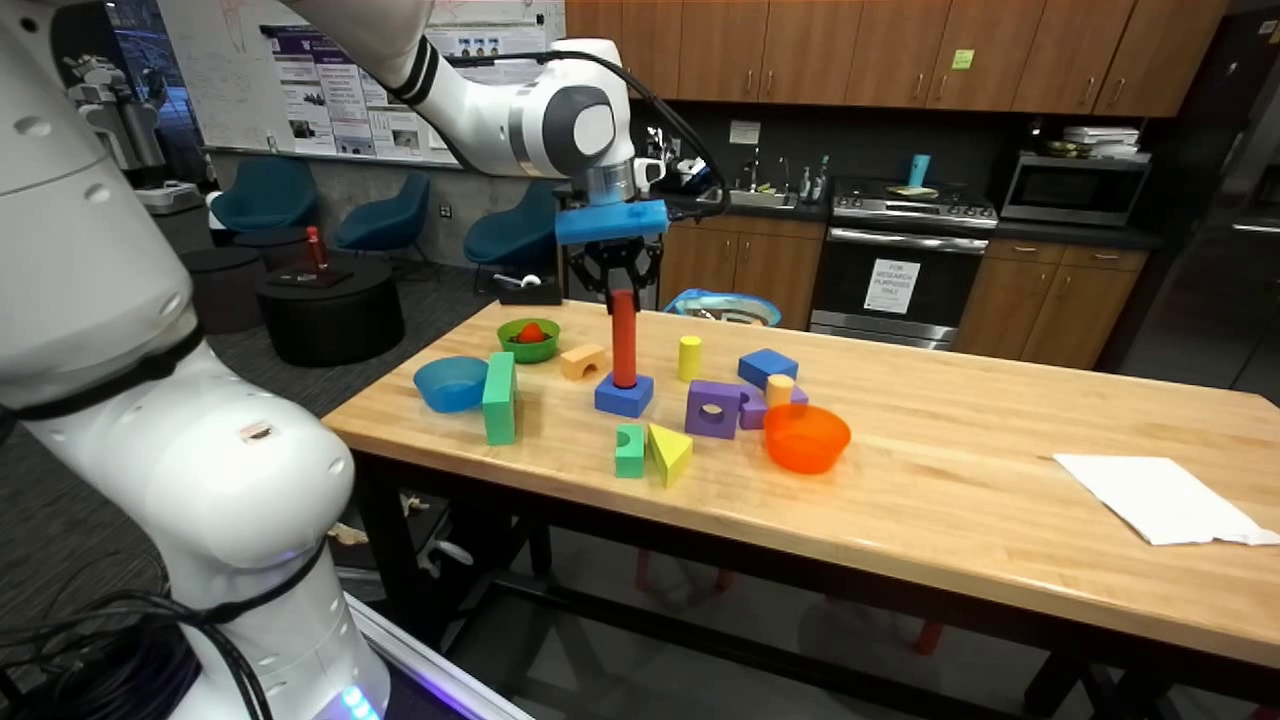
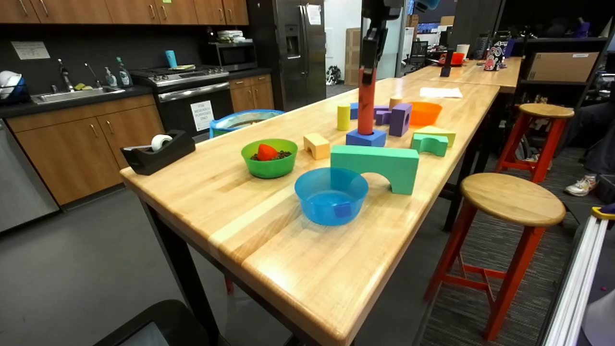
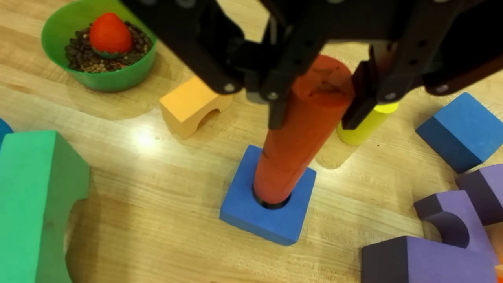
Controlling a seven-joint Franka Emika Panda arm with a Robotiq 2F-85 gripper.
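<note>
On the wooden table [image 1: 980, 450], a green arch block [image 2: 379, 161] stands near the upright red cylinder [image 3: 296, 137], which has its top pinched between the jaws, a blue holed block [image 3: 263, 220] at its lower end, and an orange arch block [image 2: 317, 145] and a yellow cylinder [image 2: 343, 117] near it.

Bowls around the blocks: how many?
3. Green bowl near the tan arch block; blue bowl beside the large green arch block; orange bowl next to the purple blocks. All three show in both exterior views; no sign of a hidden one.
</note>
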